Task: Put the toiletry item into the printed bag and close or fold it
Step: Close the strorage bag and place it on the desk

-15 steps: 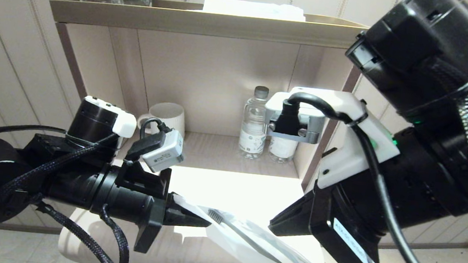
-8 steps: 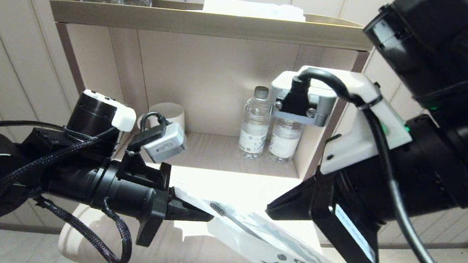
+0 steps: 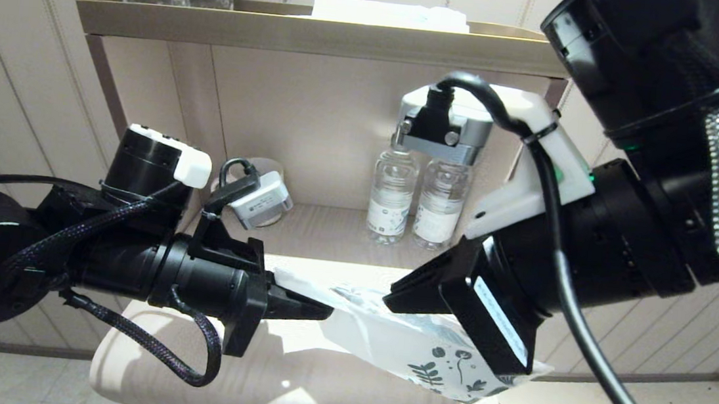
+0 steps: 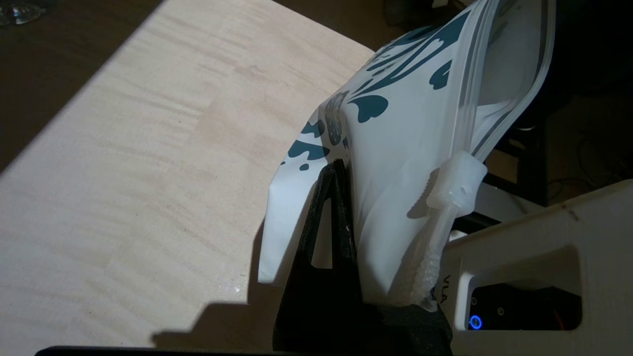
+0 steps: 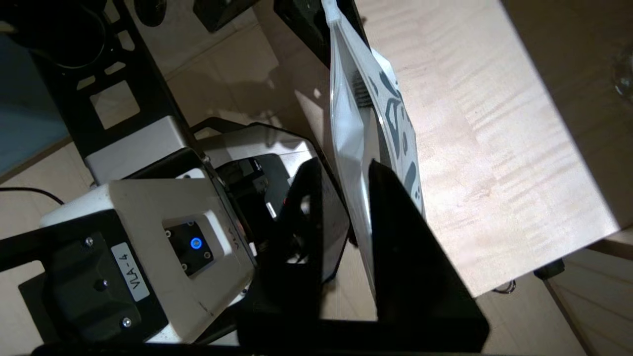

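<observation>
bag [image 3: 405, 348] is white and kinda see-through with dark teal leaf and flower prints, grippers are plain black, table [image 3: 289, 386] at 6 o'clock is pale beige wood grain

Black arms [image 3: 130, 259] — braided cables, white camera mounts (label "VLA-4") [image 5: 129, 271].

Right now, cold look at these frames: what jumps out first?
The printed bag, white with dark leaf prints, held up in the air over the pale table between both arms. The left gripper is shut on one end of it; the right gripper straddles the other, printed end, its fingers on either side of the bag. Behind, two water bottles stand in the shelf unit.
</observation>
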Available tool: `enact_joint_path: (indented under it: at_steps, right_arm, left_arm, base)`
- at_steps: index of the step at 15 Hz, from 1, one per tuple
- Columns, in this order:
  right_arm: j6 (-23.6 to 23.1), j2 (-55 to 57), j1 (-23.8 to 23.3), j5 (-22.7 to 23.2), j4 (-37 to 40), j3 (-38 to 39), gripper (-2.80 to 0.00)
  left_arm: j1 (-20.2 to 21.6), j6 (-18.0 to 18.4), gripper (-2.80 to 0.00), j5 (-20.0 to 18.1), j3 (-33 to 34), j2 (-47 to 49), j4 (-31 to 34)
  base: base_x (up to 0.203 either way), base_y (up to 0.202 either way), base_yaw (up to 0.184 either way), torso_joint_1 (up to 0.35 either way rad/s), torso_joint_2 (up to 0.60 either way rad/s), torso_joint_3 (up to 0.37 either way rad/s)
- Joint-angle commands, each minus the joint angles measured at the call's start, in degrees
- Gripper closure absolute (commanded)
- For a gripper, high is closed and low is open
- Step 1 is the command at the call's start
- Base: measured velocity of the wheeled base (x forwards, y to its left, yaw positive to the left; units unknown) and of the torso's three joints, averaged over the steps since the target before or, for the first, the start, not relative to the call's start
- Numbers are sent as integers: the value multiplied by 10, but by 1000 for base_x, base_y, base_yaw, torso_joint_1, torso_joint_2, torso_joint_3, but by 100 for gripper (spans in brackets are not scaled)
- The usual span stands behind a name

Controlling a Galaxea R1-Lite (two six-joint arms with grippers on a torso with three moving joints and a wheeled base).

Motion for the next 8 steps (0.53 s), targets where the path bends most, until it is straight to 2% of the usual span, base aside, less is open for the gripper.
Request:
enact_joint_path:
  at_steps: [1,4,8]
  right_arm:
    - [-4,4,5,3,-3,-3,-280]
    - [-18,31,23,1,-7,-5,-280]
    - [-66,41,24,1,-90,38,-280]
  left_arm:
    - [0,1,0,-2,1,0,-1]
    - [-6,0,0,-7,-1,9,5]
    - [-14,-1,0,-6,-10,35,19]
  base:
    - [0,0,0,0,0,0]
    - [0,0,0,0,0,0]
    - [0,0,0,0,0,0]
